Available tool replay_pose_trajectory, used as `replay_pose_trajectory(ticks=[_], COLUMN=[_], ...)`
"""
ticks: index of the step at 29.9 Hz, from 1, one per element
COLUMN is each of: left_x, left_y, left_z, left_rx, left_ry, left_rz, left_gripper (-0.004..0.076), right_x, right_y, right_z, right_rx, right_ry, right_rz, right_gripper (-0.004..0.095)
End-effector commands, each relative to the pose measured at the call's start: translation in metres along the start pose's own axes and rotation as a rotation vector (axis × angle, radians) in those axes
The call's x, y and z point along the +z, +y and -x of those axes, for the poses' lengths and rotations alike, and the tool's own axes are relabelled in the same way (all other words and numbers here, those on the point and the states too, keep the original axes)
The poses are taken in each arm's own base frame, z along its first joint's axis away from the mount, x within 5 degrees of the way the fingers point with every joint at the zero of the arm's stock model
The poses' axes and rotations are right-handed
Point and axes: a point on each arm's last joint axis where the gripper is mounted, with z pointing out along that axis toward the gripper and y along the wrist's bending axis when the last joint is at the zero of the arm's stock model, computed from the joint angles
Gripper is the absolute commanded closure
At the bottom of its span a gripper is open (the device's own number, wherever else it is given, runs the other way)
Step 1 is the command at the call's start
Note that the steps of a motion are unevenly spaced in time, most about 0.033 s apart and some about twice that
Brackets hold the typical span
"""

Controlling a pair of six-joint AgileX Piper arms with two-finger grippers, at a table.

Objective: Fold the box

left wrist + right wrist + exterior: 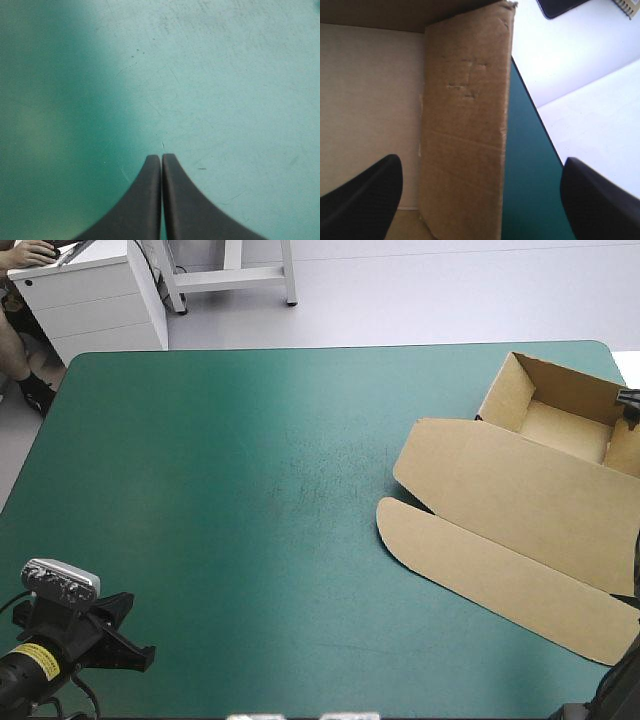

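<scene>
The box is sitting as an open tray at the table's far right, lid flat. Only the right wrist view is showing the right gripper spread wide astride one wall. The left gripper is hovering pinched together over teal-green cover.

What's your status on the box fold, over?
Left gripper shut, over bare teal-green cover. Right gripper open, astride a wall of the box. Box an open tray, lid flat. Nothing in the way.
</scene>
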Motion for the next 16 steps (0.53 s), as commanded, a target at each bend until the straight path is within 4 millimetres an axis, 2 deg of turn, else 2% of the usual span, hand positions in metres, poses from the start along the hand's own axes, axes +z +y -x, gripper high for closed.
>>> replay_pose_trajectory(ticks=[1, 3, 4, 6, 7, 11, 16], left_x=[-0.004, -0.004, -0.004, -0.004, -0.004, -0.004, -0.004], left_y=[-0.001, -0.001, -0.001, -0.001, 0.0, 0.0, 0.0], left_z=[0.012, 0.013, 0.013, 0.015, 0.016, 0.016, 0.016], left_rx=[-0.003, -0.003, -0.003, -0.001, 0.003, 0.006, 0.006], left_ry=[-0.082, -0.091, -0.099, -0.114, -0.123, -0.131, -0.131], left_rz=[-0.006, -0.007, -0.008, -0.006, -0.002, 0.001, 0.001], left_gripper=[0.0733, 0.0733, 0.0733, 0.0734, 0.0734, 0.0733, 0.0734], right_x=[-0.078, -0.098, -0.11, -0.122, -0.133, -0.154, -0.157], right_y=[0.002, 0.008, 0.013, 0.021, 0.028, 0.053, 0.088], right_z=[-0.005, -0.014, -0.021, -0.031, -0.039, -0.067, -0.112], right_rx=[-0.001, -0.017, -0.021, -0.047, -0.061, -0.135, -0.278], right_ry=[-0.151, -0.177, -0.19, -0.198, -0.209, -0.208, -0.166], right_rz=[0.023, 0.033, 0.05, 0.095, 0.135, 0.239, 0.283], right_gripper=[0.0254, 0.0474, 0.0648, 0.0884, 0.0916, 0.0913, 0.0913])
